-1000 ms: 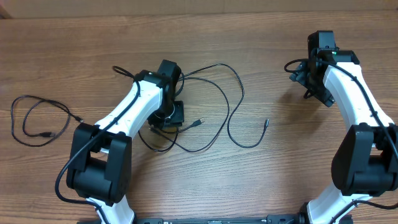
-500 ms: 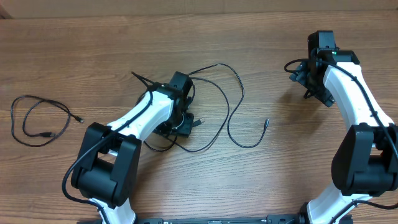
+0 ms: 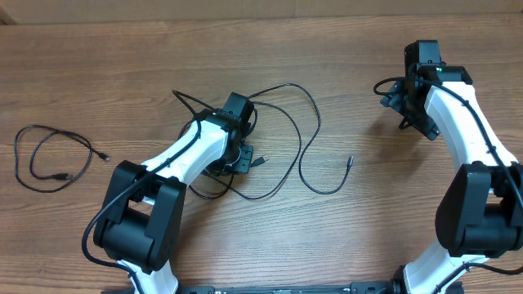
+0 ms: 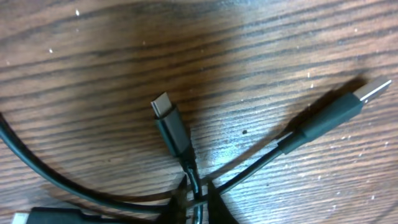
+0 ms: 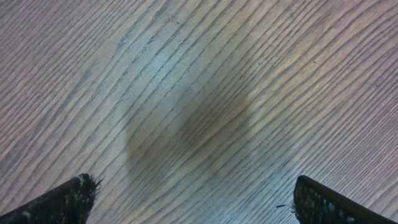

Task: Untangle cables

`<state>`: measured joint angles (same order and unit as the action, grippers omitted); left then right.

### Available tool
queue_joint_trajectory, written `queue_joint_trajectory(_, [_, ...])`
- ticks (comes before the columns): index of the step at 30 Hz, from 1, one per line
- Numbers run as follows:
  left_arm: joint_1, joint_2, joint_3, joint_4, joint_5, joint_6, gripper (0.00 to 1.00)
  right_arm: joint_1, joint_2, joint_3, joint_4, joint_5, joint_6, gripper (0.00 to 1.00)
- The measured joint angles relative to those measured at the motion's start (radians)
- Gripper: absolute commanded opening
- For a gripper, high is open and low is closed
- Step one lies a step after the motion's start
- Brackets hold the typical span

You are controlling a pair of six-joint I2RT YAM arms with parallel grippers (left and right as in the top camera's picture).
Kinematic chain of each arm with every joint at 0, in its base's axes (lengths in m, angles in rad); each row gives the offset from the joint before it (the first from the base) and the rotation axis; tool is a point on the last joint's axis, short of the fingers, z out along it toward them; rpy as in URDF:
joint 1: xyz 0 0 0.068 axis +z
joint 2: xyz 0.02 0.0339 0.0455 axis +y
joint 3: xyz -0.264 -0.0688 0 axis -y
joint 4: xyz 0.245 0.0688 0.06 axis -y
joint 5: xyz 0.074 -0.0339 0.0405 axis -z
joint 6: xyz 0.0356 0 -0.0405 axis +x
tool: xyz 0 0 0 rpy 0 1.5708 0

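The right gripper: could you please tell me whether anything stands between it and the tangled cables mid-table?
Nothing visible does. The right gripper hangs open over the table, and only bare wood lies between it and the nearest loose end of the tangled cables.

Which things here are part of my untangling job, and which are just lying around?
Job: tangled cables; USB-C plug; USB-A plug; left gripper, shut on the tangle.
Lying about: separate coiled cable, far left, apart from the tangle; right gripper, open, holding nothing.
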<state>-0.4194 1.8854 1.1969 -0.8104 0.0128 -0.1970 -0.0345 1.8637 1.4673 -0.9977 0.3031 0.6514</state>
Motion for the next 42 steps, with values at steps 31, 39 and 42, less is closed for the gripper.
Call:
queue_joint_trajectory(31, [-0.078,0.052,0.02,0.068,0.06,0.465,0.16,0.0,0.0,0.0,0.0,0.0,0.0,1.0])
queue_joint_trajectory(39, [-0.084,0.072,0.046,0.054,0.013,0.47,0.04,0.0,0.0,0.0,0.0,0.0,0.0,1.0])
queue_joint_trajectory(42, [-0.085,0.089,0.079,0.007,0.005,0.455,0.04,0.0,0.0,0.0,0.0,0.0,0.0,1.0])
